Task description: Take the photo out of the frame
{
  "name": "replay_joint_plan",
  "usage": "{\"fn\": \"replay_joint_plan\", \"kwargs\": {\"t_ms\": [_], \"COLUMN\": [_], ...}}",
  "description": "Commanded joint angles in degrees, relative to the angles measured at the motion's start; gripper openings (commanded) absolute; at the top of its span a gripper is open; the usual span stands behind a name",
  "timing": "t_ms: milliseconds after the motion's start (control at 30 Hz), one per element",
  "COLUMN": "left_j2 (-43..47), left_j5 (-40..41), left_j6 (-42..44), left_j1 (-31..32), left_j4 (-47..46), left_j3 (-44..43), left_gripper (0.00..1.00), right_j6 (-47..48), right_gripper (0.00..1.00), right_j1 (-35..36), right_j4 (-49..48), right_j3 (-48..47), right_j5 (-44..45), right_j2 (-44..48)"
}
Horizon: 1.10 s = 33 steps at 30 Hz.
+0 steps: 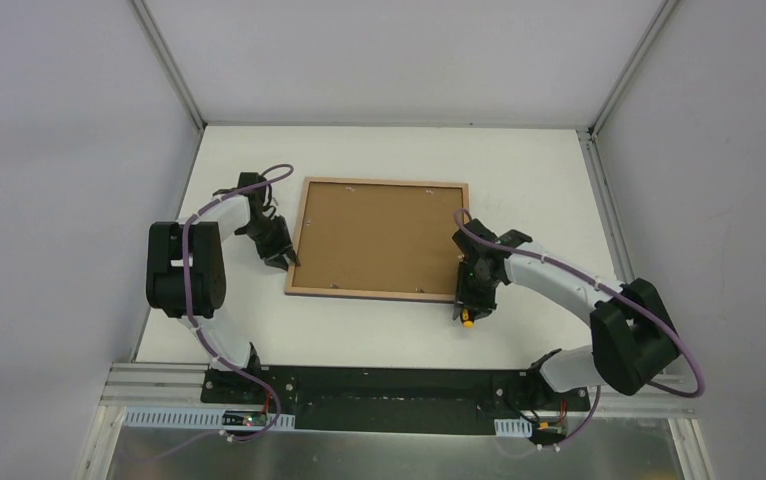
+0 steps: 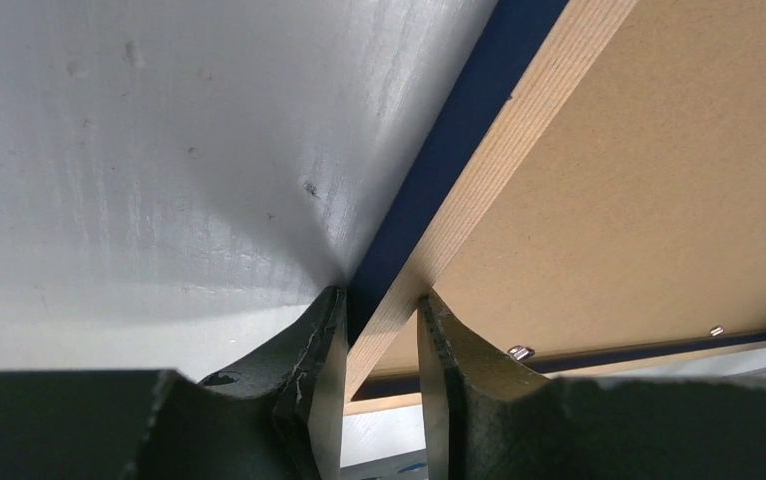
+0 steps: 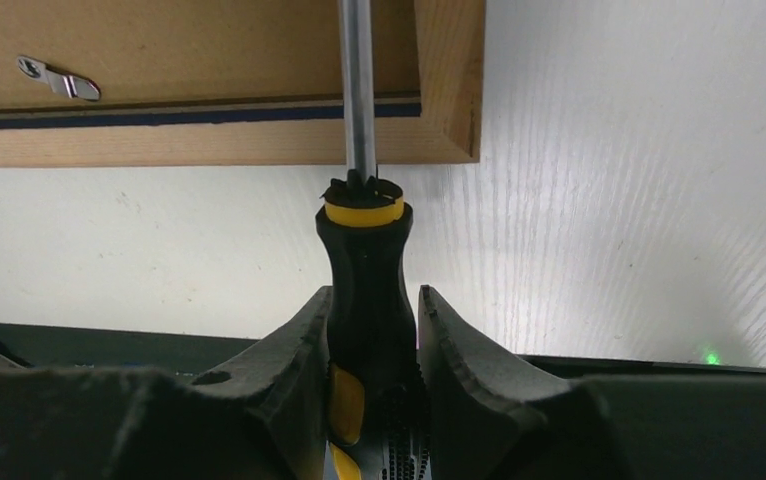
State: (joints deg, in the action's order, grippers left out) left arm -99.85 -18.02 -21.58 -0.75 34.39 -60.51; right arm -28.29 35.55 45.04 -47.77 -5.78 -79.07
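The frame (image 1: 379, 293) lies face down on the white table, its light wood rim around the brown backing board (image 1: 379, 237). The photo is hidden under the board. My left gripper (image 1: 287, 258) is at the frame's left side, close to the near corner. In the left wrist view its jaws (image 2: 381, 310) straddle the rim (image 2: 519, 130), one finger on the dark blue outer side and one on the inner side, pressed against it. My right gripper (image 1: 474, 290) is shut on a black and yellow screwdriver (image 3: 364, 270). The screwdriver's shaft reaches over the rim (image 3: 209, 145) at the near right corner.
Small metal clips (image 3: 59, 80) hold the backing board along the rim; one shows by the left fingers (image 2: 521, 352). White walls close in the table on three sides. A black base rail (image 1: 389, 385) runs along the near edge.
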Motion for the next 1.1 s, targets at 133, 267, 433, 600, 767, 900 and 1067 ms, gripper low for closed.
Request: {"fn": "replay_joint_plan", "kwargs": {"t_ms": [133, 267, 433, 600, 767, 900, 1067], "left_j2": [-2.3, -2.9, -3.3, -3.1, -1.9, -1.9, -1.7], "left_j5": [4.1, 4.1, 4.0, 4.6, 5.0, 4.1, 1.1], "left_j6": [2.0, 2.4, 2.7, 2.5, 2.3, 0.9, -0.3], "left_j1": [0.1, 0.2, 0.2, 0.1, 0.1, 0.2, 0.1], "left_j4": [4.1, 4.4, 4.5, 4.7, 5.2, 5.7, 5.7], "left_j3": [-1.4, -1.6, -1.6, -1.8, -2.0, -2.5, -4.0], "left_gripper": [0.01, 0.0, 0.0, 0.0, 0.0, 0.08, 0.35], "right_j6": [10.4, 16.3, 25.2, 27.7, 22.3, 16.7, 14.0], "right_gripper": [0.0, 0.0, 0.0, 0.0, 0.0, 0.0, 0.0], "right_j1": [-3.9, -6.4, -7.2, -8.9, -9.1, -9.1, -9.1], "right_j4": [-1.4, -2.6, -2.4, -0.3, 0.4, -1.0, -1.5], "right_j3": [-8.6, -13.5, -20.0, -23.4, -18.9, -11.0, -6.3], "right_j5": [0.9, -2.0, -9.6, -10.4, -9.5, -10.7, -10.3], "right_j2": [-9.1, -13.2, -17.9, -21.0, -14.6, -7.5, -2.9]}}
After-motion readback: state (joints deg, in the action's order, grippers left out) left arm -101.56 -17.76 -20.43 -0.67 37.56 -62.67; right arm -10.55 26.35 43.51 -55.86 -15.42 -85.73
